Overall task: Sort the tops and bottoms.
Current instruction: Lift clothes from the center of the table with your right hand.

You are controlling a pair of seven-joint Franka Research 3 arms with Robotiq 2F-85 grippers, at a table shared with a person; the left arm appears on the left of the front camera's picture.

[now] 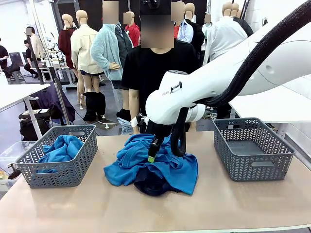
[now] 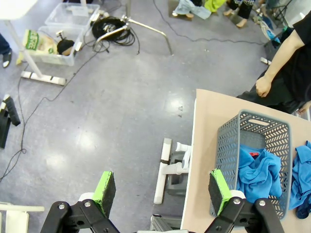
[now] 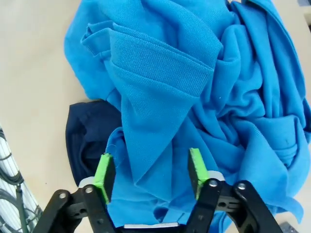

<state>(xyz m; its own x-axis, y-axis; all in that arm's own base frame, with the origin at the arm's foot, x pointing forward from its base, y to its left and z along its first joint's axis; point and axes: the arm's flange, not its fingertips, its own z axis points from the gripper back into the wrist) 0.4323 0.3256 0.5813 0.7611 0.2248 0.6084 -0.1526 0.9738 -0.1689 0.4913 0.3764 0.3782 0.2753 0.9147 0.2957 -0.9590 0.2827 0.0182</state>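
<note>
A heap of blue tops (image 1: 170, 169) lies mid-table, and the dark navy bottoms (image 1: 149, 187) poke out from under its front edge. My right gripper (image 1: 163, 154) is lowered into the heap. In the right wrist view its jaws (image 3: 149, 172) stand apart on either side of a fold of a blue top (image 3: 160, 73), with the bottoms (image 3: 87, 131) just to one side. Another blue top (image 1: 60, 148) fills the left basket (image 1: 58, 174). My left gripper (image 2: 163, 190) hangs open over the floor beside the table, near that basket (image 2: 228, 145) and its top (image 2: 260, 170).
An empty grey basket (image 1: 253, 170) stands at the table's right. A person in a black shirt (image 1: 155, 68) stands at the far edge, one hand (image 2: 264, 86) near the table corner. Bare tabletop (image 1: 97, 208) runs along the front.
</note>
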